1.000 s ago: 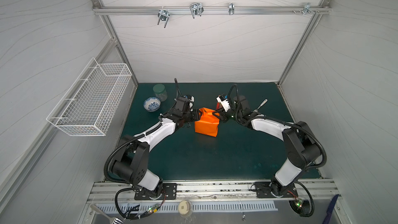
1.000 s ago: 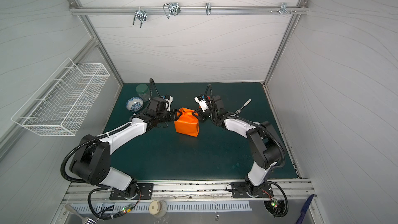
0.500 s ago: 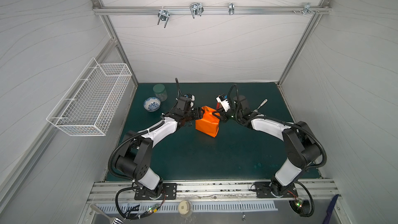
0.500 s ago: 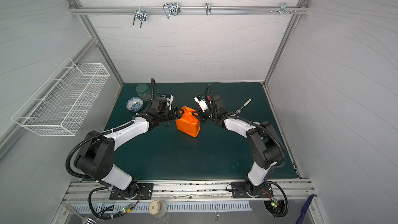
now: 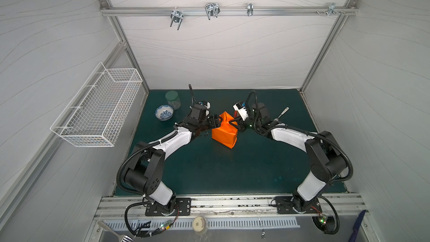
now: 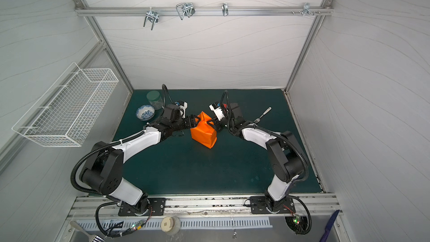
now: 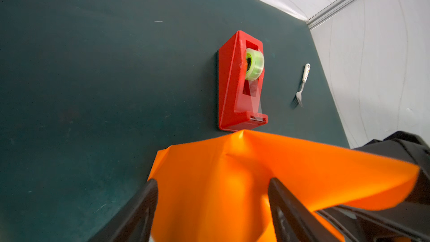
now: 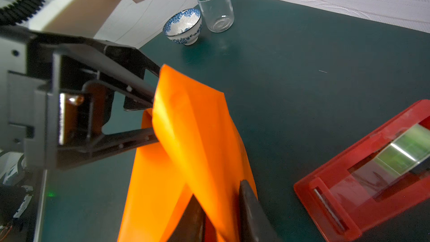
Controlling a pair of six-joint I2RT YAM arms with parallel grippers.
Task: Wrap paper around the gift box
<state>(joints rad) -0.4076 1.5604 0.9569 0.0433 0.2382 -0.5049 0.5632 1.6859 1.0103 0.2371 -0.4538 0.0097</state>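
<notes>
Pale grey-white wall panels with faint wavy lines (image 5: 221,54) close the cell at the back and both sides, joined by aluminium corner posts (image 5: 122,43). A horizontal aluminium rail (image 5: 279,11) crosses the back wall and carries bent metal hooks (image 5: 211,10). A white wire basket (image 5: 100,110) hangs on the left wall. The dark green matte bench (image 5: 221,171) lies in soft, even light, edged in front by a slotted aluminium base (image 5: 232,202).

Both arms (image 5: 173,142) have white shells, black joints, ribbed black cable hoses (image 5: 121,173) and bolted black base plates (image 5: 167,207).
</notes>
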